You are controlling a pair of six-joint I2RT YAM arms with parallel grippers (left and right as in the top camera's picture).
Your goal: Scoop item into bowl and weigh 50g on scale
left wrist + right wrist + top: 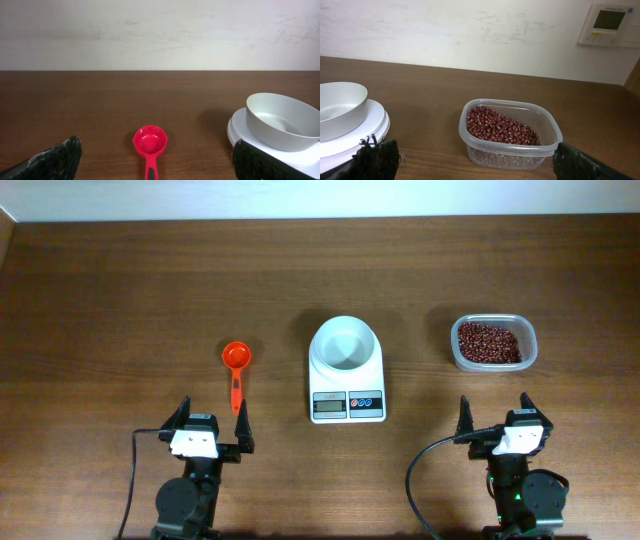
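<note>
Start at the bottom of the overhead view: your left gripper (213,415) and right gripper (494,412) both stand with jaws spread wide and hold nothing. The red scoop (236,378) lies left of centre, and its handle end sits just beside one finger of the left gripper, so a careless descent would likely nudge it askew rather than catch it. The handle also lies flat on the table (120,300), and the fingers may skid off it. A little further up, in the centre, is the scale (347,405) with the white bowl (345,345) resting loose on its platform. If you brush either one with a passing arm, the bowl may slide or the reading may be upset. The display is too small to read, so you cannot tell whether it is zeroed. Furthest, at the upper right, the beans (488,342) partly fill the clear container (530,350). That tub looks light, so a hard dig could shove or tip it. Round beans will probably roll off a tilted scoop, and a heaped load risks overshooting the target weight.
</note>
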